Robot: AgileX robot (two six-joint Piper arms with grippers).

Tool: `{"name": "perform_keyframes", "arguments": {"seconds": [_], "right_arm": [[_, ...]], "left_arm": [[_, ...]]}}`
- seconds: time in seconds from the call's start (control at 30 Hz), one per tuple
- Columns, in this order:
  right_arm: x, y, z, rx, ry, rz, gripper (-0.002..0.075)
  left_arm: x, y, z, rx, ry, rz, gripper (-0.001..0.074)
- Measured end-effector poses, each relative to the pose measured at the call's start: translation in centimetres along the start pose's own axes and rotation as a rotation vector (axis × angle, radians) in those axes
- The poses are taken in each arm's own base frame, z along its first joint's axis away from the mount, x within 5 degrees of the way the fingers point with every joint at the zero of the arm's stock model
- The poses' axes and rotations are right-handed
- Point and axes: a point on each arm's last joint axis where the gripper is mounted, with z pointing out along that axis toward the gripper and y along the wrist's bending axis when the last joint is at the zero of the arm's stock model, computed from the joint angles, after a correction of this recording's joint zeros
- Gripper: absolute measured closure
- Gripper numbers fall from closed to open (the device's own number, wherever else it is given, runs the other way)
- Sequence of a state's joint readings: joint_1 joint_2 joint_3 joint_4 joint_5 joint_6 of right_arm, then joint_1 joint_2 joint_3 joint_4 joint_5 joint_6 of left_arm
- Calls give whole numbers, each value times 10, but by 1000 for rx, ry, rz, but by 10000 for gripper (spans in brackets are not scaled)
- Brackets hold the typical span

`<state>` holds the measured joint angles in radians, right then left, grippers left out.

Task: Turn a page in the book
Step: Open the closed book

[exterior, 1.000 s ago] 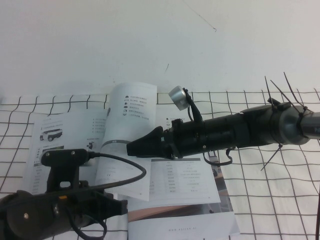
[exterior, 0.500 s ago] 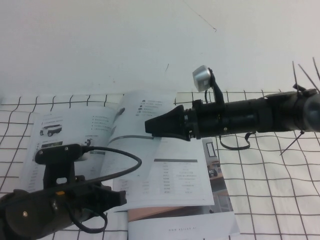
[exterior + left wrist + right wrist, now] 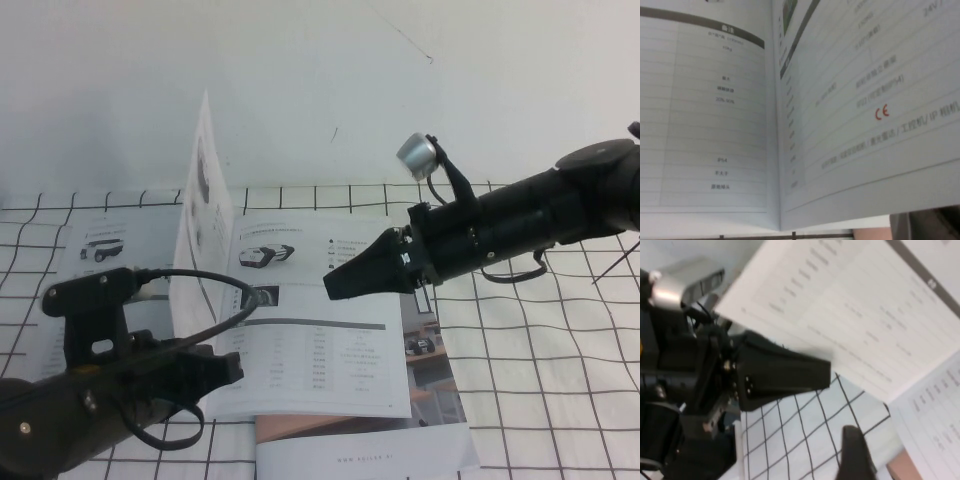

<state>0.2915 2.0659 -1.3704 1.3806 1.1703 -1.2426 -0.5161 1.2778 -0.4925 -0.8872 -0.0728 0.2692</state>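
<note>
The thin glossy white catalogue [image 3: 330,350] carries grey-barred tables, a red CE mark and a small black vehicle photo. Its upright glossy white page [image 3: 205,225] bears dark prints. The white table surface [image 3: 540,400] has a black grid. Both the left gripper [image 3: 225,375] and right gripper [image 3: 335,285] are black.

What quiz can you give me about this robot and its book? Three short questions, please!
1. True or false: the page stands almost upright over the open book.
2. Which one hangs above the book's right-hand half? A: the left gripper. B: the right gripper.
3. Fill in: the table is white with a black ___ pattern.

Key: 1 true. 2 B; the left gripper sits low by the book's near left part. 3 grid.
</note>
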Motion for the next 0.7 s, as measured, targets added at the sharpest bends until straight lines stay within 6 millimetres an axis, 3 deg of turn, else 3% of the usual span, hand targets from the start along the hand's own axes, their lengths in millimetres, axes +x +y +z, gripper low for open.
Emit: {"name": "perform_keyframes", "arguments": {"seconds": [0.1, 0.23, 0.3, 0.5, 0.7], "right_arm": [[4, -2, 7, 18, 32, 3, 360], [9, -14, 26, 102, 40, 20, 591], [15, -22, 39, 139, 50, 32, 664], [35, -39, 68, 199, 134, 46, 718], [53, -50, 65, 329, 295, 153, 723]], "left_arm": [[-2, 1, 0, -6, -20, -15, 737], [-6, 2, 0, -19, -61, -37, 737], [-8, 3, 0, -27, -85, -40, 737], [-10, 4, -1, -36, -115, -50, 737], [-10, 4, -1, -36, -110, -59, 737]]}}
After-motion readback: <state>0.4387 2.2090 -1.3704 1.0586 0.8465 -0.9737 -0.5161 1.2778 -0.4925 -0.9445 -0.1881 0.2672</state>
